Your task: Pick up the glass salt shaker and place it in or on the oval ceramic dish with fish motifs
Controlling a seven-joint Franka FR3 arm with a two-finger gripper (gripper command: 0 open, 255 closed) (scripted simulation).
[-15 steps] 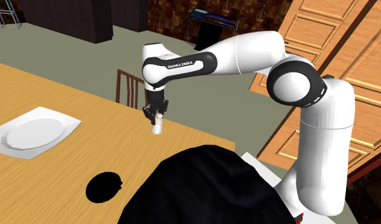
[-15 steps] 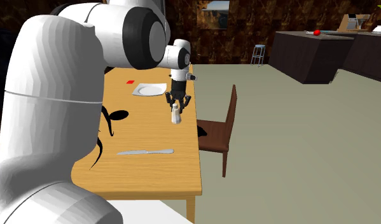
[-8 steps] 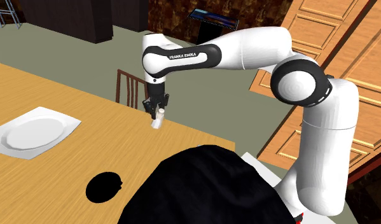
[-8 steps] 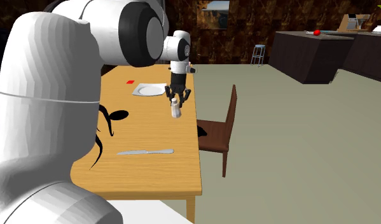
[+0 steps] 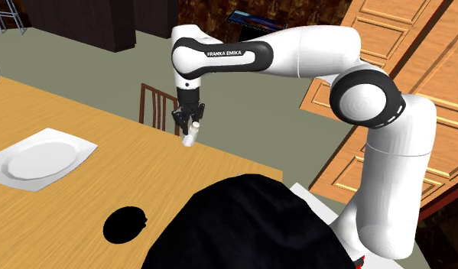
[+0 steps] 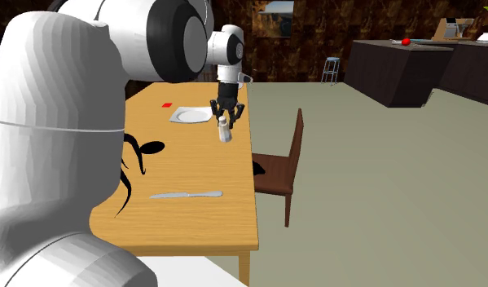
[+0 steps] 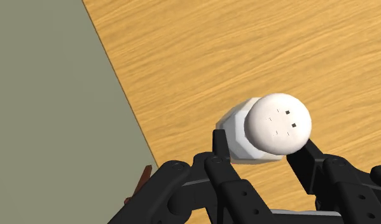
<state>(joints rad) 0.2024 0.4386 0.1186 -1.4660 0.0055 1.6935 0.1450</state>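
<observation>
The black two-finger pincer (image 5: 186, 127) points down from the white arm and is clamped on the small white faceted salt shaker with a rounded, dotted cap (image 5: 189, 138). In the wrist view the two fingers (image 7: 220, 145) press on opposite sides of the shaker (image 7: 268, 130) just below its cap, and the shaker leans at a tilt between them (its base is hidden behind the cap). In the second exterior view the shaker (image 6: 224, 131) hangs under the pincer (image 6: 224, 121) and looks lifted clear of the wood.

It sits over the light wooden bench (image 5: 128, 164), close to the long edge beside the brown wooden chair (image 5: 154, 103). The wrist view shows that edge of the bench (image 7: 246, 51) with grey-green floor (image 7: 49, 95) beyond it.

The plain white dish with an oval well and squarish rim lies flat on the bench, well apart from the shaker, toward the shoulder view's left. No fish motif can be made out on it. In the second exterior view the dish (image 6: 189, 115) lies beyond the pincer, with a small red object (image 6: 167, 105) just past it, and a grey knife (image 6: 185, 194) lies flat on the bench (image 6: 193, 163) nearer the camera, across from the chair (image 6: 283, 167).
</observation>
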